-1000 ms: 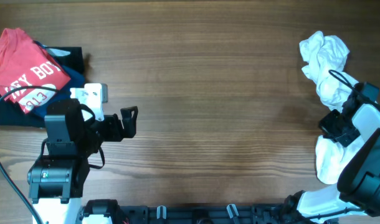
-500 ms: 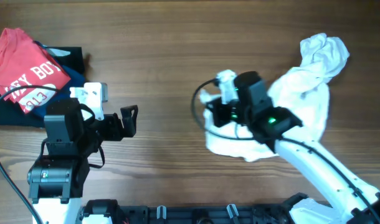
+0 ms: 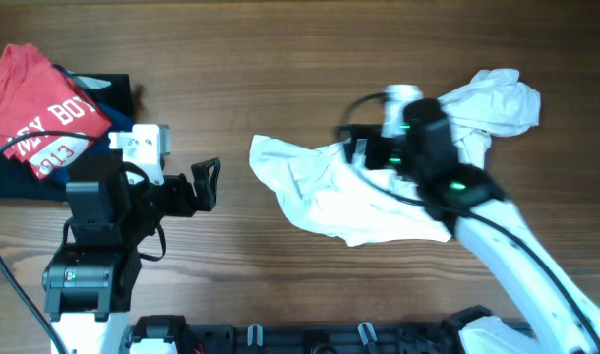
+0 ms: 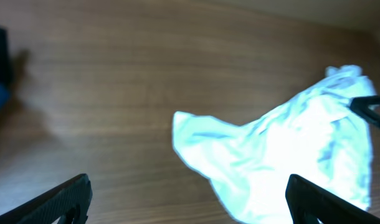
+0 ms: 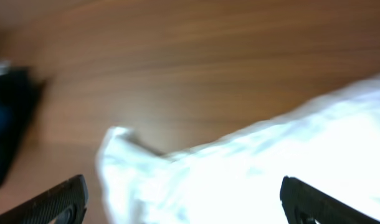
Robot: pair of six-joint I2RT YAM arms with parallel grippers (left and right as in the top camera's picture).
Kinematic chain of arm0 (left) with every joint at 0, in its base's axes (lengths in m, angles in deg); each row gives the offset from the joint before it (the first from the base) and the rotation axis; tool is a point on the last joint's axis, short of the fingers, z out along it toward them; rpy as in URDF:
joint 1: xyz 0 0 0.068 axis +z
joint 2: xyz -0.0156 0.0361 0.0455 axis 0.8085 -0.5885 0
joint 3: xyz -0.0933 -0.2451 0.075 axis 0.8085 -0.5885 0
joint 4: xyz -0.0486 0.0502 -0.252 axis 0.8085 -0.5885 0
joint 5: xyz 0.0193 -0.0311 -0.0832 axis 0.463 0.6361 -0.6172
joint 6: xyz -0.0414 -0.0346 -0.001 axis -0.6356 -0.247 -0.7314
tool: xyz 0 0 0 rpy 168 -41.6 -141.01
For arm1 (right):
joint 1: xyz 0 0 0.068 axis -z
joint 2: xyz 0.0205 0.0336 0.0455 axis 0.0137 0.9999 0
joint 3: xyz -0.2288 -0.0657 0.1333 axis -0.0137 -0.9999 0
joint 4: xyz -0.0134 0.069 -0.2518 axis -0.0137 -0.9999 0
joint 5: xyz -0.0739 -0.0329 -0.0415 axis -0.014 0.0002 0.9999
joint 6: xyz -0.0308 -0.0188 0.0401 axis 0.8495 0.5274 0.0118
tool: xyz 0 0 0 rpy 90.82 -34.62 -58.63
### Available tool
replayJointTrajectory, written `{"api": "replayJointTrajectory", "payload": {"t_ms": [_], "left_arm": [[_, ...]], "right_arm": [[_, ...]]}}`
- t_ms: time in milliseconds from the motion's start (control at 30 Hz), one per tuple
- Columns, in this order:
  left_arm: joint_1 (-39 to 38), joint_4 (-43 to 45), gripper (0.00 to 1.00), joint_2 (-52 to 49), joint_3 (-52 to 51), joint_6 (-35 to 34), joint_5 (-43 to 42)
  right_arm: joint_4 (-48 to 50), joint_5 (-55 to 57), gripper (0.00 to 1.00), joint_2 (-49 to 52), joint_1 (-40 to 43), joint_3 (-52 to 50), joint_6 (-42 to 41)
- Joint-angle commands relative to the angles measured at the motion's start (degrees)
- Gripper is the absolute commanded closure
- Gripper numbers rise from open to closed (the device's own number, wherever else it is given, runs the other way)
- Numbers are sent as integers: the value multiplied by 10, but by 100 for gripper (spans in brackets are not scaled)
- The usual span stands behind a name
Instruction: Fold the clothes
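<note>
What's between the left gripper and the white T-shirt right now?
Only bare wooden table. In the overhead view the left gripper and the white T-shirt sit apart with nothing in the gap; the left wrist view shows the same.

Table (image 3: 280, 59): brown wood, fine straight grain, smooth, low sheen.
T-shirt (image 3: 349, 202): white cloth, soft, matt, heavily creased; washed out bright in both wrist views, weave not readable.
Red shirt (image 3: 44, 113), well apart from the T-shirt: matt cloth, flat white printed lettering.
Navy garment (image 3: 113, 88), under the red one: dark matt cloth.
Left gripper (image 3: 210, 183): black, matt, looks plastic; fingers (image 4: 65, 196) finely grained.
Right arm (image 3: 521, 270), over the T-shirt: white shell, smooth, slight gloss; black joints.
</note>
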State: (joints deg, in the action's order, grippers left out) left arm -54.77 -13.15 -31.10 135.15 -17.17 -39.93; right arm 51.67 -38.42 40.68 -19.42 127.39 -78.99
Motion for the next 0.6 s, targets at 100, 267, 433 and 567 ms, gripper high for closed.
{"api": "replayJointTrajectory", "payload": {"t_ms": [100,267,433,567], "left_arm": [[-46,11,0,-115,9,-30,-53],[-141,38,0,-310,9,-112,-53],[-208,117,11,-476,9,-244,-57],[-254,170,27,-535,9,-268,-57]], "right_arm": [[-163,75,0,-118,149,1,3],[-210,75,0,-119,175,1,7],[-222,75,0,-119,176,1,7],[-227,75,0,-119,176,1,7]]}}
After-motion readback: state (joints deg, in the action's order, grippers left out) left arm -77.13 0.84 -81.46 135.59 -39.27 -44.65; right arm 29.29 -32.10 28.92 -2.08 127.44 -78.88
